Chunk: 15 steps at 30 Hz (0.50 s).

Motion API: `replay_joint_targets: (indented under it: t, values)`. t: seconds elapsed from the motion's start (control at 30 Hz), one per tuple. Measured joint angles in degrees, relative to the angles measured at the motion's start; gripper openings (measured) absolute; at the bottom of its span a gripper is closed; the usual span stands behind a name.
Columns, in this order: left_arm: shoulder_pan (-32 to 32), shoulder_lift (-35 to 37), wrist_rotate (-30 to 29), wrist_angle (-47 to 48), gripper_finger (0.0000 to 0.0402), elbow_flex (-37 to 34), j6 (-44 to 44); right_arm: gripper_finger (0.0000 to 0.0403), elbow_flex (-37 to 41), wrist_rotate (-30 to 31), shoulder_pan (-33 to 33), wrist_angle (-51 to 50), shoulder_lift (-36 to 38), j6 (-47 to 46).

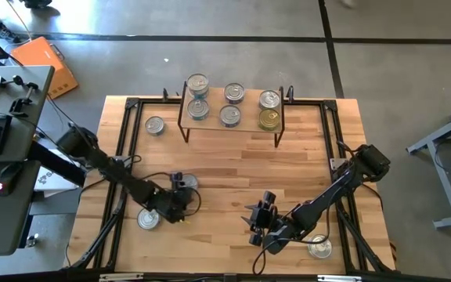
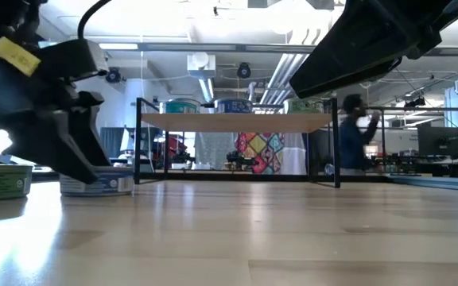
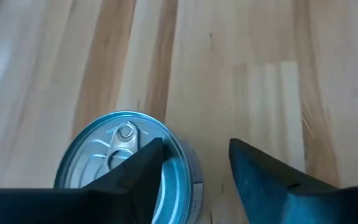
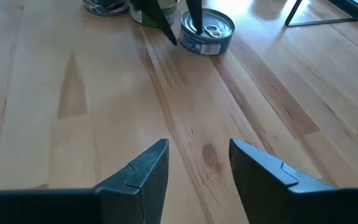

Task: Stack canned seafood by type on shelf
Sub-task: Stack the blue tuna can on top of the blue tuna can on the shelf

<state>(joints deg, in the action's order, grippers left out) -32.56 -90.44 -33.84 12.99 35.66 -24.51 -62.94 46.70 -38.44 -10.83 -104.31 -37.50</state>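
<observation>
While the left gripper point(image 1: 180, 186) hangs low over the lower left of the tabletop point(image 1: 233, 172), its fingers point(image 3: 143, 171) stand parted with nothing held, one tip over the lid of a silver-topped can point(image 3: 126, 155) with a blue side label and the other over bare wood beside it. Another can point(image 1: 147, 219) sits just under that arm, near the table's lower left edge. Toward the lower middle, the right gripper point(image 1: 258, 223) hovers over bare boards, its claw moderately spread and holding nothing, with a can point(image 1: 319, 248) near the arm at lower right. Up at the top of the table stands the shelf point(image 1: 233, 127), carrying six cans on its board, one of them gold-topped point(image 1: 269, 119). One more can point(image 1: 155, 125) rests on the tabletop just left of the shelf
</observation>
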Motion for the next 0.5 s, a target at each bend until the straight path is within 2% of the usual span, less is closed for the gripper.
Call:
replay_joint_targets:
  t: [0.1, 0.23, 0.37, 0.5]
  values:
    - [-0.38, -2.19, -2.40, -0.27, 0.0144, 0.20, -0.11, 0.0163, 0.00, 0.00, 0.02, 0.00, 0.00, 0.00]
    - [-0.57, -3.57, -5.45, 0.51, 0.0082, 0.90, -1.99, 0.0163, 0.00, -0.33, 0.00, 0.44, 0.00, 0.00]
    - [-0.54, -3.27, -5.65, 1.11, 0.0017, 2.58, -1.61, 0.0163, 0.00, -4.48, -0.68, 1.29, 0.21, 2.47]
    - [-0.52, -2.60, -2.32, 1.62, 0.0008, 6.21, 0.78, 0.0163, 0.00, -4.87, -2.13, 0.88, 0.67, 4.02]
